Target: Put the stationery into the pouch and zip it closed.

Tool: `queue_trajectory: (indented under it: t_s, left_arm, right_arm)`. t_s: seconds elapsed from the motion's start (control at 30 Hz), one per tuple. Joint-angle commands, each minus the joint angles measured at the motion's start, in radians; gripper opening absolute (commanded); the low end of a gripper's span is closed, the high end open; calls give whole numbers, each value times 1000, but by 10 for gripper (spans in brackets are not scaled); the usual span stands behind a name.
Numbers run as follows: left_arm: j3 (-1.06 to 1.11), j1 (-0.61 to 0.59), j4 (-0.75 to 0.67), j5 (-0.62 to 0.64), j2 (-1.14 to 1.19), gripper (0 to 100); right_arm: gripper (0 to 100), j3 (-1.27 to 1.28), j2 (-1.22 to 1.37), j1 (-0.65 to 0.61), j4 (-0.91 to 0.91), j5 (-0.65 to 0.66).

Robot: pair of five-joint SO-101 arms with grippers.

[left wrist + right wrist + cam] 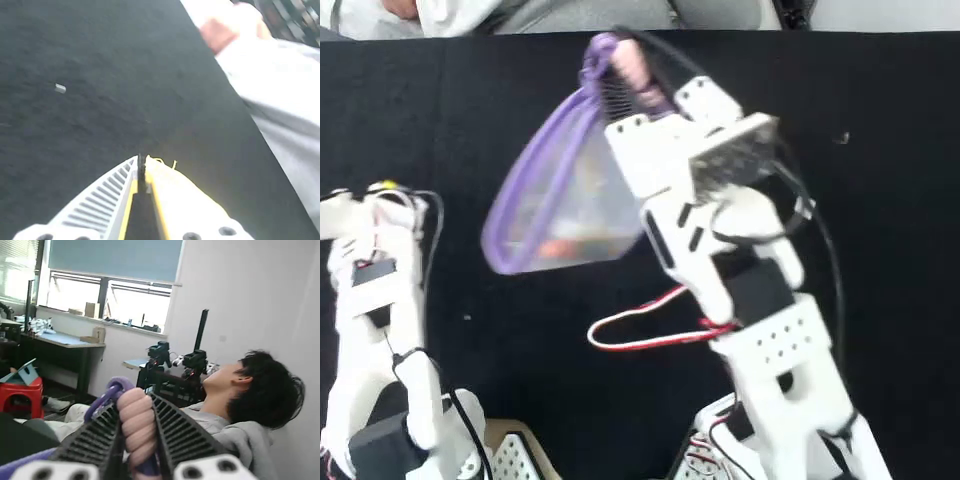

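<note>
2 arms, 1 pouch. R gripper (626, 72) is up above the table (880, 200). Its 2 black ribbed fingers (175, 432) are squeezed tight on 1 pink strap (136, 427), w/ the pouch's purple edging (106, 394) in the same pinch. The pouch (575, 195) hangs from that grip: clear body, purple trim round the rim, tilted, wide end lower and toward the L arm's side. Inside, near the low end, 1 orange-red blur (555, 248). It's too smeared to count the stationery pcs or say what they are. Can't tell if the zip is open or done up.

L gripper (141, 164) sits low over the bare black table, well apart from the pouch. Its 2 fingers are pressed together w/ nothing betw. them: 1 white and ribbed, 1 w/ a yellow edge. 1 tiny pale scrap (60, 88) lies on the table ahead of it, not touching.

In the high view the L arm (370, 300) stands near the table's left side and the R arm (740, 280) is center-right. 1 red-and-white wire loop (640, 330) hangs beside the R arm, below the pouch.
</note>
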Motion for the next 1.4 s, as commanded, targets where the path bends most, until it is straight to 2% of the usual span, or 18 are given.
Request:
queue_trajectory:
  t_s: [0.0,0.13,0.37,0.43,0.63,0.9,1.2,1.37]
  left_arm:
    - [-50,-87,-17,9,-9,30]
    - [-22,-136,-18,9,-6,30]
    - [-5,-134,-21,49,-6,30]
    - [-5,-134,-21,49,-6,30]
    - [-5,-134,-21,49,-6,30]
    - [-5,-134,-21,49,-6,30]
    - [-5,-134,-21,49,-6,30]
    - [-4,-134,-21,49,-6,30]
  right_arm:
    - [11,-38,28,-29,-37,-12]
    - [11,-4,77,-14,-41,-11]
    - [11,120,79,-11,-12,-2]
    - [11,142,79,-15,17,52]
    - [11,148,18,-25,163,189]
    - [11,142,-196,-164,463,322]
    - [11,18,-298,-169,741,333]
    - [11,-4,-297,-103,764,333]
